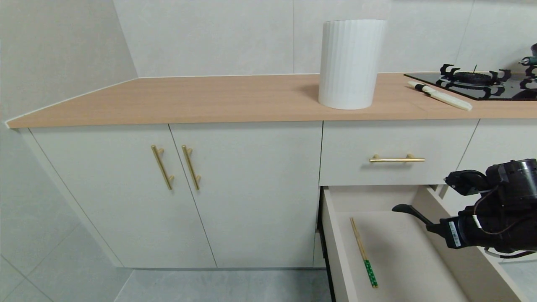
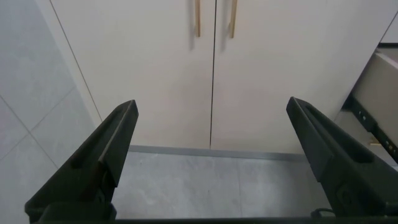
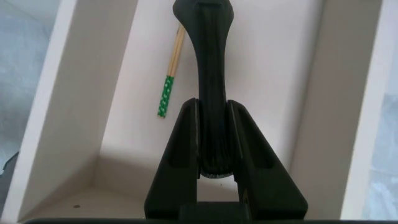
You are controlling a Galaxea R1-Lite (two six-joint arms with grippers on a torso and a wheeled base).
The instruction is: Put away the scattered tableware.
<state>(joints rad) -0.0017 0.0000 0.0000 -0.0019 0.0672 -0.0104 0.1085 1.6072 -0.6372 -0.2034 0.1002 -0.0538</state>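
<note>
A wood-toned counter [image 1: 188, 100] runs along a pale tiled wall [image 1: 209, 33]. On it stands a tall white ribbed cylinder [image 1: 350, 63], upright, near the front edge. To its right a black glass hob [image 1: 503, 90] is set into the counter, with a black burner grate [image 1: 474, 76] on top. Below the counter are two closed cabinet doors [image 1: 251, 193], each with a vertical gold bar handle [image 1: 191, 167] beside the centre seam. Right of them is a closed drawer front [image 1: 398, 138] with a horizontal gold handle [image 1: 397, 159]. Grey floor tiles [image 1: 209, 287] lie at the cabinet base.
</note>
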